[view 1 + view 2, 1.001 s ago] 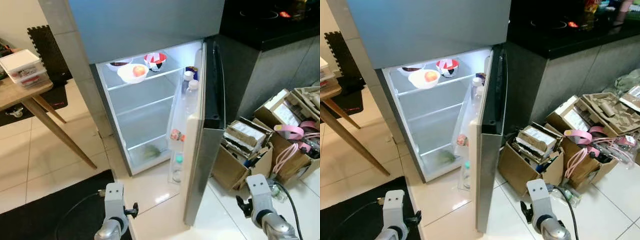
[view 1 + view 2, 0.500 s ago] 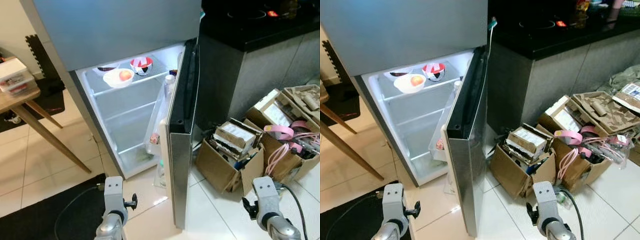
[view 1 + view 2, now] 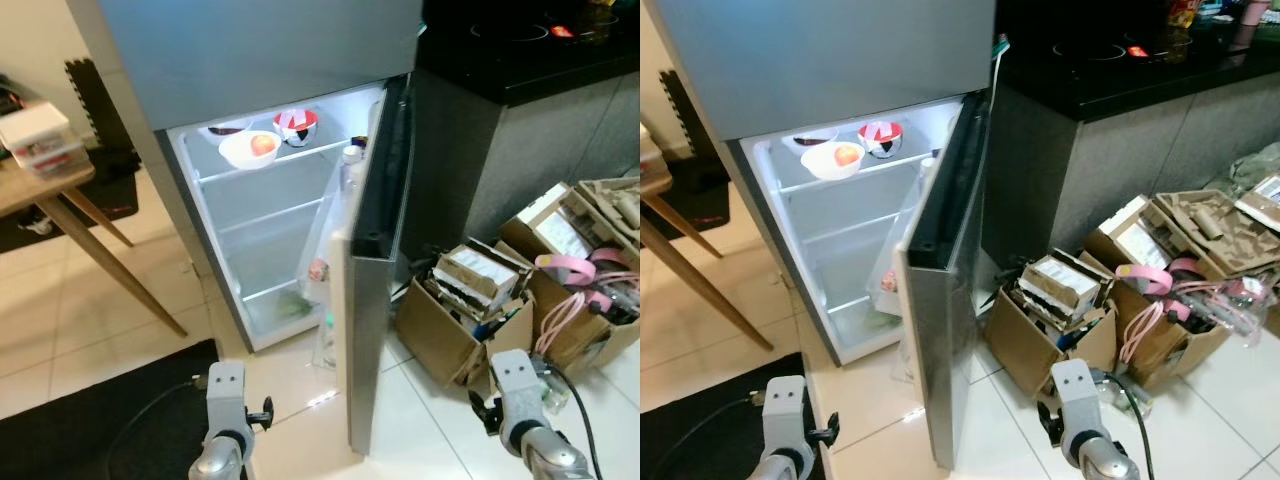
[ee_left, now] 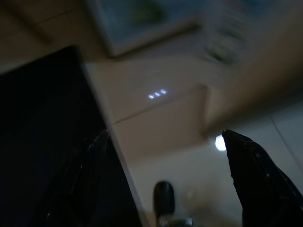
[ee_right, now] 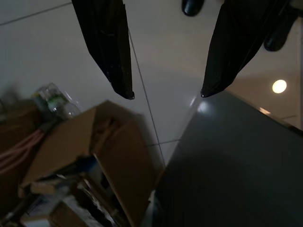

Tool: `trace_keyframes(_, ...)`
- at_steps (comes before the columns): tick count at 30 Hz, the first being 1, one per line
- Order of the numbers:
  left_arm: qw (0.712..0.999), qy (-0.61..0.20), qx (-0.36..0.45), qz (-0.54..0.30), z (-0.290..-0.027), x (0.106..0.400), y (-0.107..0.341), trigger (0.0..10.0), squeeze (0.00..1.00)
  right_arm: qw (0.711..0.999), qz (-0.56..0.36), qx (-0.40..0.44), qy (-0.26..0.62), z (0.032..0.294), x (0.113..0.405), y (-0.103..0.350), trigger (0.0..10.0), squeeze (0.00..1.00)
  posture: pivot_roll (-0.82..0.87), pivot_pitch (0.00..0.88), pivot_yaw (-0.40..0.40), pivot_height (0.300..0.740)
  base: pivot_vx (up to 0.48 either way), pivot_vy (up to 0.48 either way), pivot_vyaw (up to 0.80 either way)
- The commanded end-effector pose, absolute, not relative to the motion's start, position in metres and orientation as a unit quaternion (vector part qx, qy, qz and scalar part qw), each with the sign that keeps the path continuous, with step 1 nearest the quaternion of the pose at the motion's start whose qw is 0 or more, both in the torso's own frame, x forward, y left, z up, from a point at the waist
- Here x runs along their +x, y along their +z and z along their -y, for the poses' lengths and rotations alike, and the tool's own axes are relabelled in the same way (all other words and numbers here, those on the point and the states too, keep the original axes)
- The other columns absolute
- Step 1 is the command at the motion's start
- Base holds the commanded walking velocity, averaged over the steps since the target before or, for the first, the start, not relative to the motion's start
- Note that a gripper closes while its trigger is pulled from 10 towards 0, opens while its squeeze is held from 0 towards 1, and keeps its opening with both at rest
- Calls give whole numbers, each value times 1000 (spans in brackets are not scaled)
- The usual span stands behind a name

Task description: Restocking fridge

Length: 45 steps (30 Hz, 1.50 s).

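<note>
The fridge (image 3: pixel 270 60) stands ahead with its lower door (image 3: pixel 365 330) swung open towards me and the inside lit. On the top shelf sit a white bowl holding a red-orange fruit (image 3: pixel 250 148) and a red and white bowl (image 3: pixel 295 123). Bottles (image 3: pixel 350 165) stand in the door racks, and something green (image 3: pixel 290 305) lies in the bottom drawer. Both arms hang low: the left arm (image 3: pixel 225 400) in front of the fridge, the right arm (image 3: pixel 515 385) to the right of the door. The left gripper (image 4: pixel 165 133) is open above the floor tiles. The right gripper (image 5: pixel 166 95) is open and holds nothing.
Open cardboard boxes (image 3: pixel 455 320) full of clutter and pink cables crowd the floor to the right. A dark counter (image 3: pixel 520 50) stands behind them. A wooden table (image 3: pixel 40 185) with a plastic container (image 3: pixel 38 135) is at the left. A black mat (image 3: pixel 100 410) lies by my left arm.
The whole picture has shifted sideways and back, so the camera has moved. Both arms hang as before, and the things in the fridge have not moved.
</note>
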State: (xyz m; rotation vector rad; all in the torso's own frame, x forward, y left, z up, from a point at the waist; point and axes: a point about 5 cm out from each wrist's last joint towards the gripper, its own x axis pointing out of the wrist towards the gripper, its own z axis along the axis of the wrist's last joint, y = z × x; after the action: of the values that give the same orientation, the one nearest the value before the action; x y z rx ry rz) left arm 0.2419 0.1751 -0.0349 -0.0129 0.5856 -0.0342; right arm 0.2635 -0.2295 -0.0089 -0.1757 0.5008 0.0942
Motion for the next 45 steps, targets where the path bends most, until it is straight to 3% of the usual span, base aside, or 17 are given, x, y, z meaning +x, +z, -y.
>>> trace_keyframes(1,955,-52,16,-291,-169,240,-36,10000,0,964,-250,-82,45,229,261,-11,10000,0,-105,118,43,730,0,0,0)
trace_keyframes(8,954,-81,31,-285,-166,241,-35,10000,0,963,-252,-78,50,229,260,-12,10000,0,-105,121,44,730,0,0,0)
trace_keyframes(15,943,-204,75,-252,-147,250,-23,10000,0,958,-264,-80,75,226,259,-14,10000,0,-102,123,37,730,0,0,0)
trace_keyframes(17,917,-307,95,-234,-128,255,-15,10000,0,957,-268,-82,82,225,259,-14,10000,0,-104,127,39,730,0,0,0)
trace_keyframes(20,907,-339,103,-229,-122,256,-13,10000,0,956,-269,-82,84,225,259,-14,10000,0,-104,127,39,730,0,0,0)
trace_keyframes(24,868,-432,143,-200,-98,266,1,10000,0,953,-275,-86,92,225,256,-16,10000,0,-111,134,53,730,0,0,0)
trace_keyframes(27,861,-445,151,-194,-94,268,4,10000,0,952,-277,-87,94,226,255,-16,10000,0,-113,137,56,730,0,0,0)
trace_keyframes(29,833,-492,177,-181,-74,271,9,10000,0,946,-286,-106,105,226,250,-20,10000,0,-114,140,61,730,0,0,0)
trace_keyframes(32,813,-515,219,-163,-60,275,14,10000,0,944,-290,-113,111,226,247,-22,10000,0,-117,143,65,730,0,0,0)
trace_keyframes(38,849,-436,275,-118,-60,299,30,10000,0,946,-285,-111,104,226,247,-22,10000,0,-131,143,75,730,0,0,0)
trace_keyframes(45,887,-338,293,-115,-85,316,36,10000,0,947,-284,-111,104,226,246,-22,10000,0,-126,142,70,730,0,0,0)
